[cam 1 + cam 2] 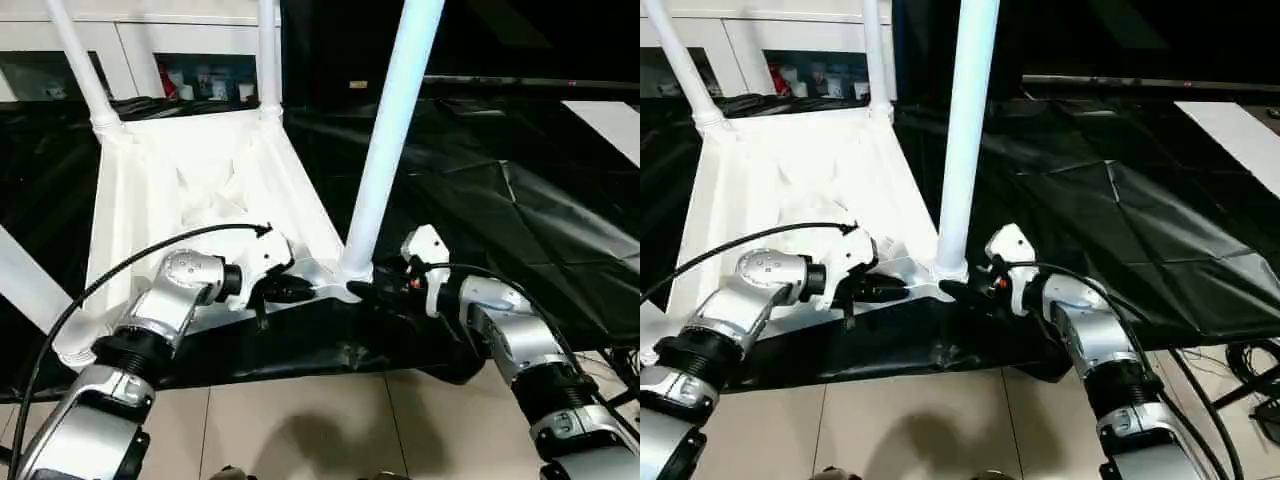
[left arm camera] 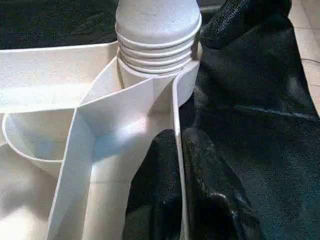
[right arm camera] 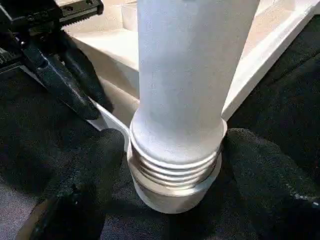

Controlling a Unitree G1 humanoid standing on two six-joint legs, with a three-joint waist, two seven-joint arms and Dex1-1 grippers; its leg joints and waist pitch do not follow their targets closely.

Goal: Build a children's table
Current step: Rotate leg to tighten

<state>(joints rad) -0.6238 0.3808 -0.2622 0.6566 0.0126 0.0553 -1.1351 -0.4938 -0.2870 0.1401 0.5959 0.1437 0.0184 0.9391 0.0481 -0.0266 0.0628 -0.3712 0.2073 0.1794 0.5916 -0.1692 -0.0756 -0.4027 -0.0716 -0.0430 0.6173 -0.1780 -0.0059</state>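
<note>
The tabletop (image 1: 200, 190) lies upside down on a black sheet (image 1: 480, 200) spread over a table, ribbed underside facing up. Legs stand upright in its corner sockets: two at the far edge, the far-left leg (image 1: 80, 65) and the far-right leg (image 1: 267, 55), and one at the near right corner, the near-right leg (image 1: 390, 130). A further leg (image 1: 25, 275) crosses the left edge of the head view, near the near-left corner.

The near-right leg is seated in its socket (image 3: 172, 192) with several thread rings exposed above the socket rim.

The left end effector (image 1: 285, 290) is at the near edge of the tabletop, just left of the near-right leg. Its fingers (image 2: 205, 195) are drawn narrow and pinch the thin rim wall of the tabletop, one finger on each side of it.

The right end effector (image 1: 960, 290) is at the base of the near-right leg. Its fingers (image 3: 265, 175) stand wide apart, one on either side of the threaded base, close against it; whether they press on it cannot be told.

A white cabinet (image 1: 180, 60) with glass doors stands beyond the far edge of the sheet. Tiled floor (image 1: 330, 420) shows on the near side.
</note>
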